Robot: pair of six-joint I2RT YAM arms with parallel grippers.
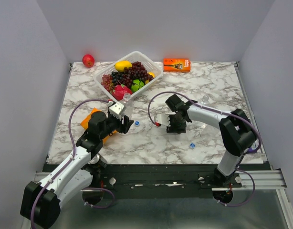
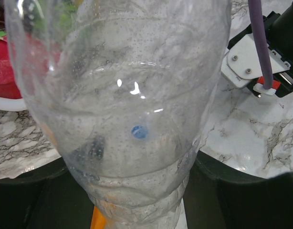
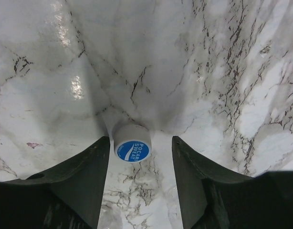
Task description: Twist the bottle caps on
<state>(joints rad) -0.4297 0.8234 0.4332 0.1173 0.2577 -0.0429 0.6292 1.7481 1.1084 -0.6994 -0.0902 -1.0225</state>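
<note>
Above the marble table [image 1: 208, 86], left gripper [image 1: 121, 113] clamping bottle [image 2: 127, 95], right gripper [image 3: 141, 157] spread around cap [image 3: 132, 149], nearer one finger.

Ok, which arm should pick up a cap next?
Right. The right gripper has its jaws open on either side of a blue cap lying on the table. The left gripper is busy, shut on a bottle.

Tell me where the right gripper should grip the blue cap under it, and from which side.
Grip the cap across its white side wall, coming straight down. It sits flat on the marble, blue top up, and the open right gripper has a finger on each side, neither touching.
</note>
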